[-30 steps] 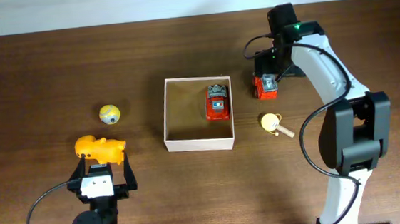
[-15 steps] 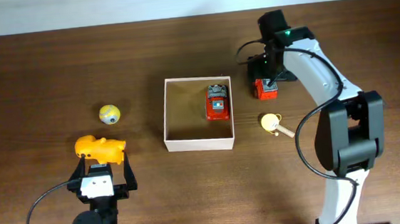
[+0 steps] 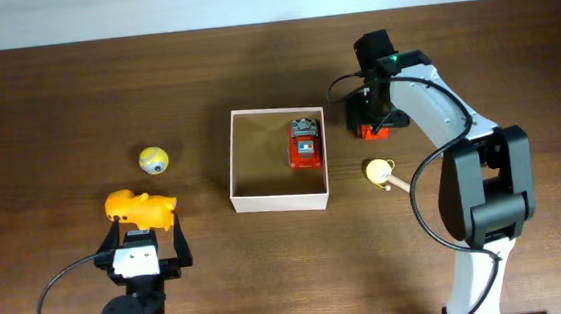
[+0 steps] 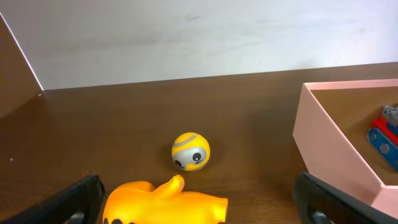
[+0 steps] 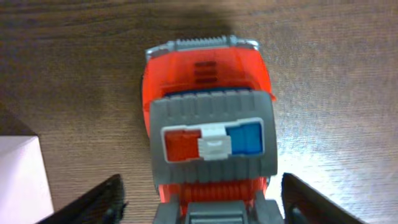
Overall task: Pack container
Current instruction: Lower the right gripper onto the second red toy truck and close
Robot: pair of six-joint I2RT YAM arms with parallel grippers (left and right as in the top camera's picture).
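The container (image 3: 260, 157), a white-walled square box with a tan inside, stands mid-table and holds a red toy car (image 3: 305, 143). To its right a red and grey toy truck (image 3: 369, 128) sits on the table. My right gripper (image 3: 372, 118) is down over the truck. In the right wrist view the truck (image 5: 208, 124) lies between the fingers (image 5: 93, 202), with a gap on each side, so the right gripper (image 5: 205, 208) is open. My left gripper (image 4: 199, 205) stands wide open well above the table, near an orange toy animal (image 4: 168, 202) without touching it. A yellow ball (image 4: 191, 151) lies beyond it.
A small yellow toy with a wooden handle (image 3: 382, 173) lies just in front of the truck. The yellow ball (image 3: 153, 161) and orange toy (image 3: 141, 207) are left of the container. The container's near wall (image 4: 329, 149) shows at the right of the left wrist view.
My right arm has swung left and settled over the red truck, and its jaws have narrowed around it. The left arm and the other toys have not moved.
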